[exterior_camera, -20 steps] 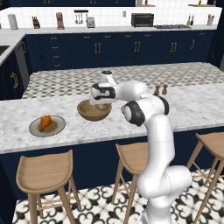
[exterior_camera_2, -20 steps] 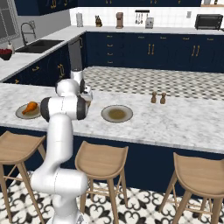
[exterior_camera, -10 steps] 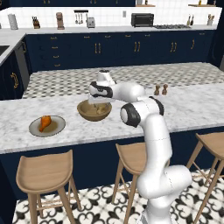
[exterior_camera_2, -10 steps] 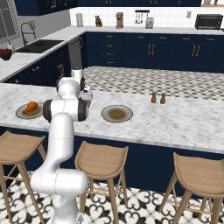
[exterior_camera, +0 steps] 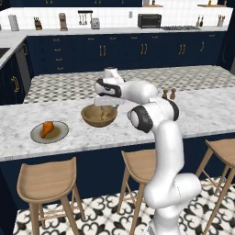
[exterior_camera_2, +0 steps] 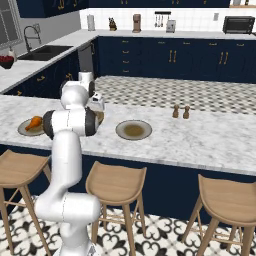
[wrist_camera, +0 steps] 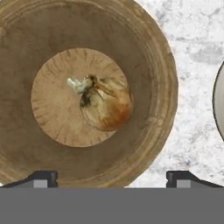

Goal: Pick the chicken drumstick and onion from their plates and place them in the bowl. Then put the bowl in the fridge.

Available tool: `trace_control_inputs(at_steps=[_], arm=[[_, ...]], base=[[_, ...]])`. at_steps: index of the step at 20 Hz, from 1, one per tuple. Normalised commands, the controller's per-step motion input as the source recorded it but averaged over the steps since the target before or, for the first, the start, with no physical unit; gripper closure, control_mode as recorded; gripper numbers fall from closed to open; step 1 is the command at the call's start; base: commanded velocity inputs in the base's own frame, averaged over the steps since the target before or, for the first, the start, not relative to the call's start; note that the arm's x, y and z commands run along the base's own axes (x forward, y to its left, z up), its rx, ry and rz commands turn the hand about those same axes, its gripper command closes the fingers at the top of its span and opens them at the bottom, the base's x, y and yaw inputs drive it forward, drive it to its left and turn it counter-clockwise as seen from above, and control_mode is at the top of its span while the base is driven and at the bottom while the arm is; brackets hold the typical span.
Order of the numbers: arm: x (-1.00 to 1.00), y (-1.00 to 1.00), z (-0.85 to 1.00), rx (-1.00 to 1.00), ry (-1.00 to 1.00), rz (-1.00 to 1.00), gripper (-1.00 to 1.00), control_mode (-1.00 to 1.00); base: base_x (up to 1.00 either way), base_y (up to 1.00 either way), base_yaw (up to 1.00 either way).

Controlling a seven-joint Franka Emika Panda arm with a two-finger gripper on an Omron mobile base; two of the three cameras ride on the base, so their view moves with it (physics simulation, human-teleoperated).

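Onion (wrist_camera: 105, 104): lies on the flat floor of the bowl (wrist_camera: 157, 74), a bit off centre; pale tan-brown bulb, whitish papery tip pointing away from the darker side.
Onion, base views: hard to make out, mostly behind the bowl wall and the hand.
Bowl: light-brown wood, ringed grain, on the marble counter (exterior_camera: 206, 114); in the hand view its far edge is cut off by the frame.
Bowl, right base view: almost wholly hidden behind the arm's upper joint.
Gripper (wrist_camera: 112, 177): released, jaws wide apart, nothing between them; fingertips (wrist_camera: 43, 178) dark, only the ends poke up at the frame bottom; hangs straight over the bowl.
Gripper, left base view (exterior_camera: 105, 102): just above the bowl rim, fingers blurred against the wood.
Drumstick (exterior_camera: 47, 129): orange-brown, thick end toward the bowl side, lies on its plate (exterior_camera: 62, 135), well apart from the bowl.
Second plate (exterior_camera_2: 145, 131): bare, grey-beige with darker centre; in the hand view only a sliver shows at the edge.
Writing: none legible anywhere; back-counter appliances too small to read.
Shakers (exterior_camera: 168, 94): two small dark ones, near the arm, details too small.
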Motion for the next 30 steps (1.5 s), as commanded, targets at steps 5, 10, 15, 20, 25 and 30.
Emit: trace_control_inputs(at_steps=[5, 10, 15, 20, 25, 30], arm=[[-0.95, -0.88, 0.02, 0.0, 0.0, -0.1, -1.0, -1.0], [-1.0, -0.97, 0.17, 0.03, 0.0, -0.07, -1.0, -1.0], [-1.0, -0.71, 0.81, 0.03, 0.11, -0.02, -1.0, -1.0], [-1.0, -0.07, 0.62, 0.0, -0.02, 0.0, -1.0, -1.0], [-1.0, 0.0, 0.51, 0.0, -0.24, 0.02, -1.0, -1.0], [-0.91, -0.01, 0.08, 0.01, -0.27, 0.0, -1.0, -1.0]], base=[[0.0, 0.0, 0.0], [0.0, 0.0, 0.0], [0.0, 0.0, 0.0], [0.0, 0.0, 0.0], [0.0, 0.0, 0.0], [0.0, 0.0, 0.0]])
